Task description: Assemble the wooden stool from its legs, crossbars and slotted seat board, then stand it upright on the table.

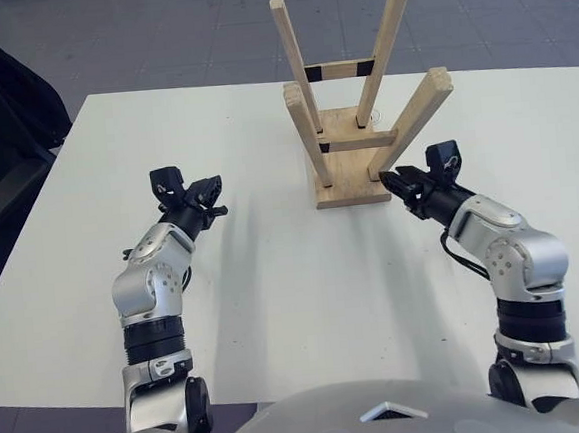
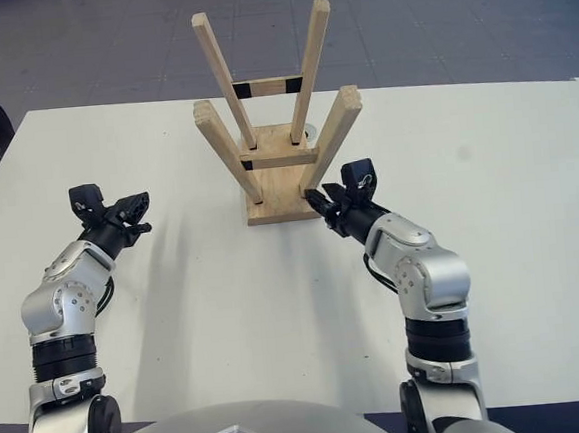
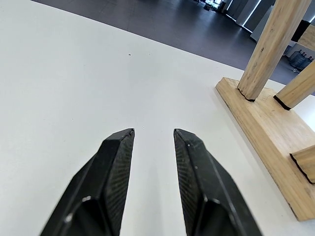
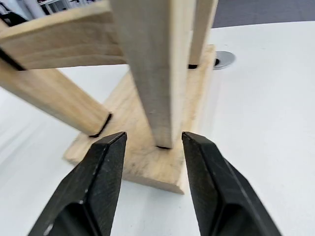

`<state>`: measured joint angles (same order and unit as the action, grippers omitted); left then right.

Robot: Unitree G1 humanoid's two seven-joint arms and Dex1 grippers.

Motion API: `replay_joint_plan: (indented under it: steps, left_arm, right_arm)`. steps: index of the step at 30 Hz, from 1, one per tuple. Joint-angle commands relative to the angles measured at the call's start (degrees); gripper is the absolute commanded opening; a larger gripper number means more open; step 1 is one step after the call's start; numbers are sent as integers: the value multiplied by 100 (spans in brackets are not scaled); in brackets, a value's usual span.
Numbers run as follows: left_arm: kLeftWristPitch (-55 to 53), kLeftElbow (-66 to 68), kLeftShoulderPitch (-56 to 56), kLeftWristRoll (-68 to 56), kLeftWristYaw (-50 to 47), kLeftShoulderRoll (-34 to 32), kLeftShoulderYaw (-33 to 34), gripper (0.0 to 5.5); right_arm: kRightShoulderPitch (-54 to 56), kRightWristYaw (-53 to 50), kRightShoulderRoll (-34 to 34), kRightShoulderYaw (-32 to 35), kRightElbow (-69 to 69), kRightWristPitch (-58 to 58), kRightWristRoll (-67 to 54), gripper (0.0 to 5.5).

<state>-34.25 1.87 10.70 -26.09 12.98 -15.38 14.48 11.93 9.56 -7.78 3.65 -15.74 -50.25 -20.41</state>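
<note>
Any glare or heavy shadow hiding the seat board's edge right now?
Left eye view: the table is evenly lit with no glare, and the seat board casts only a faint soft shadow at its near edge. Right wrist view: the leg in front of the open right tool covers part of the board, but its edge is readable. Left wrist view: the board edge is clear against the table.

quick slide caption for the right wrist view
Open right hand facing one leg of the upside-down stool, its seat board flat on the white table.
</note>
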Motion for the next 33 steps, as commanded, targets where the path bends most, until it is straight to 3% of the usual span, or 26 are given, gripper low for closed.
replay_joint_plan:
  steps: [1, 8, 14, 17, 21, 24, 29, 31, 33]
  left_arm:
    - [-109, -44, 8, 45, -38, 29, -36, 148]
    - [-144, -59, 19, 48, -56, 54, -37, 148]
    - [-86, 40, 85, 69, -38, 31, -18, 148]
    - [-29, 97, 87, 80, -15, -17, 33, 148]
    - [44, 325, 196, 64, 137, -234, 176, 148]
    - [199, 799, 166, 109, 442, -610, 365, 148]
    - [427, 1615, 75, 272, 827, -1027, 375, 148]
    - [417, 1662, 60, 321, 941, -966, 219, 148]
    - [374, 1556, -8, 363, 1022, -864, 63, 148]
  right_arm:
    - [255, -721, 677, 169, 130, -112, 22, 200]
    - [844, -1372, 1264, 372, 755, 378, 196, 200]
    - [812, -1125, 932, -245, 1087, 358, 640, 105]
    - [930, 342, -135, -538, 1428, 994, 665, 104]
    - [1093, 3154, -1560, -531, 2017, 2215, 254, 103]
    - [1339, 5060, -2361, -517, 2514, 2388, -148, 103]
    - [2000, 7259, -2662, -1001, 2996, 2116, -454, 103]
    - [2287, 7458, -2556, -1187, 3521, 2532, -104, 103]
    - [2566, 7182, -2354, -1271, 4133, 3148, 309, 149]
